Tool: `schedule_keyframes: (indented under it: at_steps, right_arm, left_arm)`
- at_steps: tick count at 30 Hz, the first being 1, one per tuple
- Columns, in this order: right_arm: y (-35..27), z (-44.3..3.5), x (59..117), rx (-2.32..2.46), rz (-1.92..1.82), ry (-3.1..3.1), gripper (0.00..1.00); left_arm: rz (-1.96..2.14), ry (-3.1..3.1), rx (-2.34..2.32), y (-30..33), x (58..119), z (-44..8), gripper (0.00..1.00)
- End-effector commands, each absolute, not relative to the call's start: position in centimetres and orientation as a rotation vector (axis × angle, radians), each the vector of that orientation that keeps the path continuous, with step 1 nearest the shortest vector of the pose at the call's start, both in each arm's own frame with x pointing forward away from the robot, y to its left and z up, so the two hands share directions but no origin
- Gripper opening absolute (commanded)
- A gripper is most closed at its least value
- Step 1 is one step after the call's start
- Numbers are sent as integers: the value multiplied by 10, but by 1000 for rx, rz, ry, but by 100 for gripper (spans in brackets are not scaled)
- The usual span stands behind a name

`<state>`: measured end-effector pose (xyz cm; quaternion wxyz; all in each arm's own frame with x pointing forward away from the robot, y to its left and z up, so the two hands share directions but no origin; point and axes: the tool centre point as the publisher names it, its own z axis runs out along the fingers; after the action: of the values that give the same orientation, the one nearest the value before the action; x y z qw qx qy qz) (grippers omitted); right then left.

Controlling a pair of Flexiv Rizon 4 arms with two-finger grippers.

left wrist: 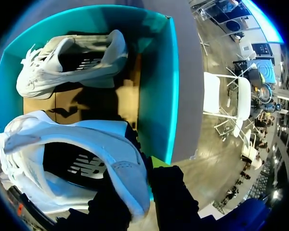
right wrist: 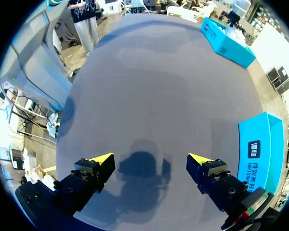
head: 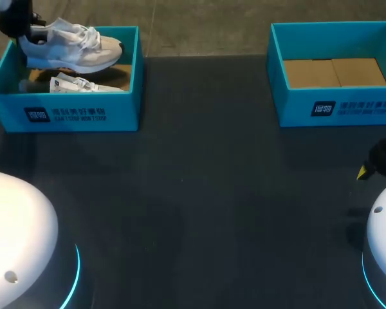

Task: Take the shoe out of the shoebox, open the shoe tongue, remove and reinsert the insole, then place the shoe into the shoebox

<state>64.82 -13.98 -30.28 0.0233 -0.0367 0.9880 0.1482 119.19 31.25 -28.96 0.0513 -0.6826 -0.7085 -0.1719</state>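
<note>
White domed shells [head: 16, 225], blue-lit rims [head: 75, 273], black yellow-tipped tool [right wrist: 151, 159], perhaps red wiring [right wrist: 242, 215].

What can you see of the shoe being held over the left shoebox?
The shoe is a white and pale grey sneaker with white laces and a dark insole showing through its opening. It hangs roughly level above the left shoebox, sole down, toe toward the table's middle. The left gripper is shut on its heel; nothing else seems to touch it. A second shoe lies in the box below.
</note>
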Motion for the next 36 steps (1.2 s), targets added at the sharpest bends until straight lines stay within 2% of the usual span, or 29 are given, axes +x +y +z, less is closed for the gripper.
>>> schedule_keyframes:
  at_steps: [1, 36]
  right_arm:
    - [-139, -303, 647, -112, 452, 3058, 100]
    - [-139, -303, 647, -112, 452, 3058, 100]
  left_arm:
    - [-501, -2165, -2057, 310, 1200, -295, 0]
    - [-443, -2154, -2018, 297, 1199, -336, 0]
